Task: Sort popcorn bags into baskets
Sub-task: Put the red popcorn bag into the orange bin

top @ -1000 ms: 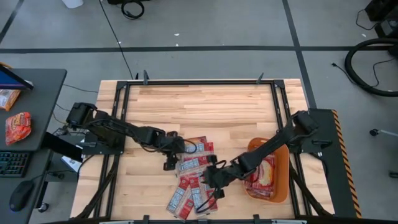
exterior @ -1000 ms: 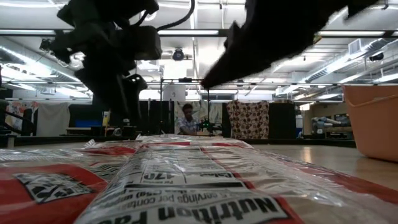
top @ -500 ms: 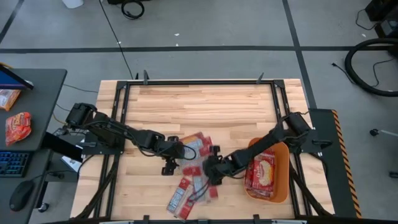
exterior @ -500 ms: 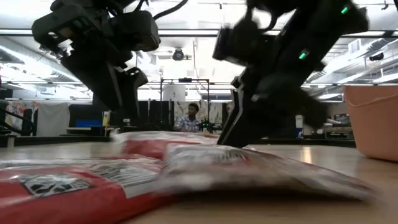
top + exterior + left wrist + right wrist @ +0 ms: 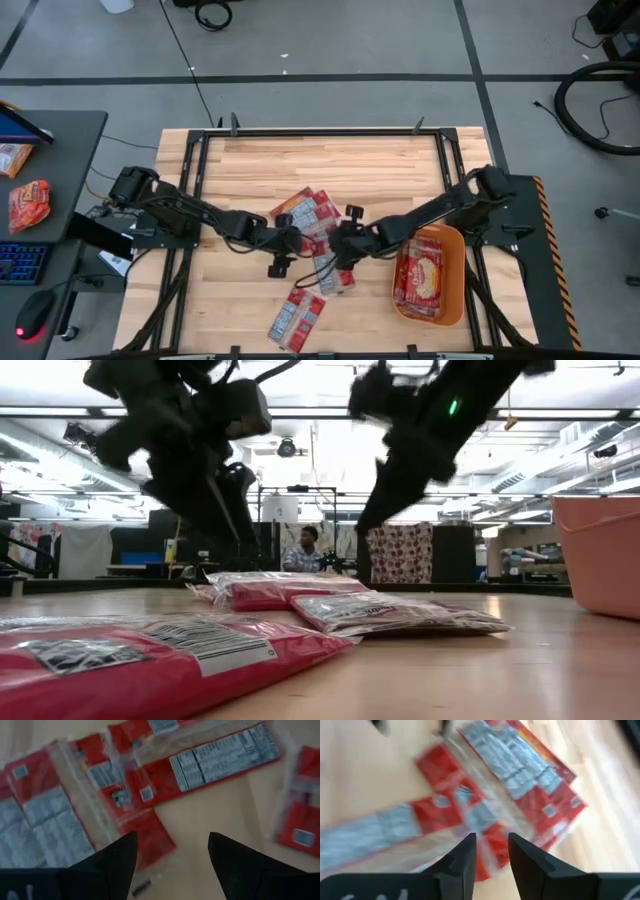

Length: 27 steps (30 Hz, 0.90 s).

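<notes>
Several red and white popcorn bags lie flat on the wooden table: a fan of them [image 5: 310,212] in the middle, one [image 5: 335,272] nearer the front, and one [image 5: 297,315] by the near edge. More bags lie in the orange basket [image 5: 455,250] on the right. My left gripper [image 5: 280,255] hovers open at the left of the middle bags [image 5: 150,785], with nothing between its fingers [image 5: 172,850]. My right gripper [image 5: 340,235] stands over the same bags from the right, its fingers a narrow gap apart [image 5: 492,847] with nothing between them. My right gripper slants down over the middle bags [image 5: 485,815] from the table's right. Whether its fingertips touch a bag I cannot tell.
Black frame rails [image 5: 200,180] run along the table's left and right sides. A side desk [image 5: 40,200] with a keyboard and more packets stands to the left. The far quarter of the table [image 5: 320,165] is bare wood. A person [image 5: 303,550] sits in the room behind.
My right gripper has moved from the near pile toward the table's far edge and its middle, turning. Several bags have slid along the table with it toward the far edge and fanned out. One bag has stayed by the near edge.
</notes>
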Available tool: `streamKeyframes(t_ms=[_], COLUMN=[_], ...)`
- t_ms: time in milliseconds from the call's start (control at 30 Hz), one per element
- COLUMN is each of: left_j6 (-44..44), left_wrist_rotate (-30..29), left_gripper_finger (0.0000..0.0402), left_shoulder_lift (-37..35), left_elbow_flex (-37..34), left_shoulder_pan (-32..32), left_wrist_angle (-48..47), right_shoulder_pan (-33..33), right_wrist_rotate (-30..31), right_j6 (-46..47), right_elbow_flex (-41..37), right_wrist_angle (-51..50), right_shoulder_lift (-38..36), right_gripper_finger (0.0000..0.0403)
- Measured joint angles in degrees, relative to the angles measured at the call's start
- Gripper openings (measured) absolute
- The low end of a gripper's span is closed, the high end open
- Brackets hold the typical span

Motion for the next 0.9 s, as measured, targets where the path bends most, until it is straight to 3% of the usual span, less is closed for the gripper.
streamKeyframes(t_ms=[333,467,667,900], left_j6=[19.7,27.97,30.55,30.55], left_wrist_rotate=[-12.91,-14.0,-15.85,-16.4], left_gripper_finger=[0.0247,0.0247,0.0247,0.0247], left_shoulder_lift=[8.74,10.74,12.85,14.41], left_elbow_flex=[0.0,-0.02,-0.02,0.0], left_shoulder_pan=[-4.22,-4.7,-4.6,-4.41], left_wrist_angle=[12.61,13.77,16.91,19.24], right_shoulder_pan=[2.29,2.89,2.84,2.79], right_wrist_rotate=[-16.17,-14.81,-11.58,-11.51], right_j6=[23.18,27.45,31.49,25.6], right_elbow_flex=[-1.09,-1.18,-1.21,-2.64], right_wrist_angle=[-2.71,-7.81,-13.21,-6.65], right_shoulder_lift=[-0.34,1.24,1.57,4.1], right_gripper_finger=[0.0118,0.0118,0.0118,0.0118])
